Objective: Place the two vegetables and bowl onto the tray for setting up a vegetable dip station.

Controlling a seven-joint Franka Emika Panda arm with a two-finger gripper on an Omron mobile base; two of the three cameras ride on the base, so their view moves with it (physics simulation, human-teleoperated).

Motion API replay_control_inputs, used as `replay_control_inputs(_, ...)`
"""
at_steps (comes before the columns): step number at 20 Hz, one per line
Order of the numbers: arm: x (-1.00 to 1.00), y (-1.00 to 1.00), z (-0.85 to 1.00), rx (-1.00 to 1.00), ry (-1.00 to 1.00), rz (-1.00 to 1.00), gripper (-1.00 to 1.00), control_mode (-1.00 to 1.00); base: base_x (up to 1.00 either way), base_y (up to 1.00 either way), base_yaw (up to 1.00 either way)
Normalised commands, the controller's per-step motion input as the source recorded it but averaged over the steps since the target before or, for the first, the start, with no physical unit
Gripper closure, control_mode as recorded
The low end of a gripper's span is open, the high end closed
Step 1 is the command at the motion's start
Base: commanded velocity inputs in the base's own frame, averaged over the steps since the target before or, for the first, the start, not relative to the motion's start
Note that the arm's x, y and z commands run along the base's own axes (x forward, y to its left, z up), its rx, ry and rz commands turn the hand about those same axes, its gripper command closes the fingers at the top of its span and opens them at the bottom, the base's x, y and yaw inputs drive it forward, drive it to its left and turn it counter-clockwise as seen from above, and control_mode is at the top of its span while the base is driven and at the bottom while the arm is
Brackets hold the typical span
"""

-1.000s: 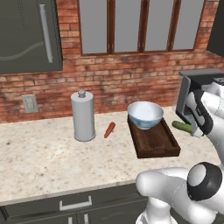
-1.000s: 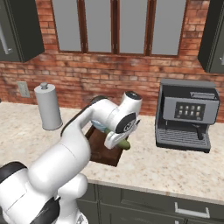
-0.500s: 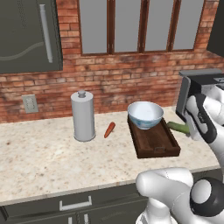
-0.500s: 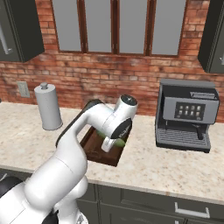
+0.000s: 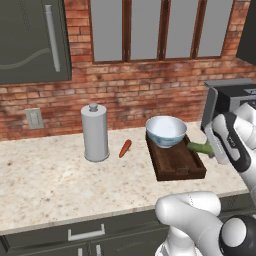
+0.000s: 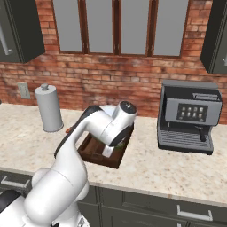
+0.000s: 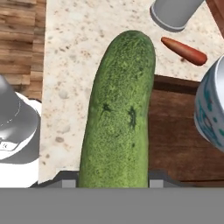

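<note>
The wide round bowl [image 5: 166, 131], white inside and pale blue patterned outside, is seen resting at the far end of the dark brown rectangular wooden tray [image 5: 177, 165], so that part of the task is judged done. The small dark green cucumber [image 7: 119, 109] is held lengthwise in the tool [image 7: 113, 179], which is closed around it; in the left base view the cucumber [image 5: 200, 148] is seen just beside the tray's right rim, lifted above the speckled stone bench [image 5: 50, 175]. In the hand view it hangs over that rim, partly above the tray [image 7: 175, 140] floor and partly above the bench [image 7: 70, 65]. It is judged to be on its way in but not yet set down. The small tapered orange-red carrot [image 5: 125, 148] lies on the bench between the tall grey cylindrical canister [image 5: 95, 132] and the tray, untouched. Two placements are therefore judged to remain.

The tool's fingertips are hidden behind the cucumber in the hand view, and in the right base view the tool is covered by the arm's own wrist, so the contact points cannot be made out. The bowl [image 7: 212, 109] is cut off at the right edge of the hand view. How high the cucumber is held cannot be told.
</note>
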Motion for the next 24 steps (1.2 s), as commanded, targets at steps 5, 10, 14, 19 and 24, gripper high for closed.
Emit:
replay_control_inputs(5, 0.12, 0.13, 0.00, 0.00, 0.00, 0.11, 1.00, -1.00, 0.00, 0.00, 0.00)
replay_control_inputs(10, 0.19, 0.10, -0.01, 0.00, 0.00, 0.08, 1.00, -1.00, 0.00, 0.00, 0.00)
replay_control_inputs(14, 0.19, 0.08, -0.05, 0.00, 0.00, 0.07, 1.00, -1.00, 0.00, 0.00, 0.00)
replay_control_inputs(19, 0.09, 0.10, -0.14, 0.02, 0.00, 0.05, 1.00, -1.00, 0.00, 0.00, 0.00)
replay_control_inputs(24, 0.06, 0.08, -0.17, 0.03, 0.00, 0.04, 1.00, -1.00, 0.00, 0.00, 0.00)
